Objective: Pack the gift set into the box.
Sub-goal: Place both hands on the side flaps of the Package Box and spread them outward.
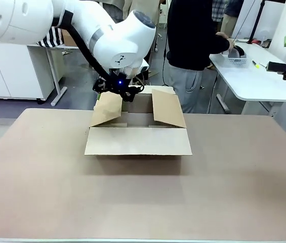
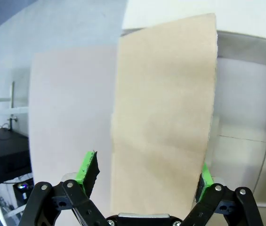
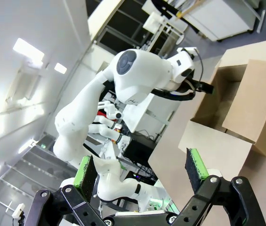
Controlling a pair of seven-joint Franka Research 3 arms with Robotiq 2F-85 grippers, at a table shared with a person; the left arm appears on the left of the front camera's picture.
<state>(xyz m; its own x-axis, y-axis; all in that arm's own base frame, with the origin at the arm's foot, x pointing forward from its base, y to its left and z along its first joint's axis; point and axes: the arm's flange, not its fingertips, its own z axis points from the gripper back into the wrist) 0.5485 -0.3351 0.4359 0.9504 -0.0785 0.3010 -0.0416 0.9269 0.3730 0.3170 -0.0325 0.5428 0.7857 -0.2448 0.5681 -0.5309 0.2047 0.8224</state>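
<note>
Cardboard box sits on the table towards the far side. Its front flap is folded out flat and the side flaps stand up at a tilt. What I can see of the inside is just bare cardboard. Left gripper is at the left flap, fingers spread wide with the flap between them, not pinched. Right gripper hangs well apart from the box, fingers wide open, holding nothing.
</note>
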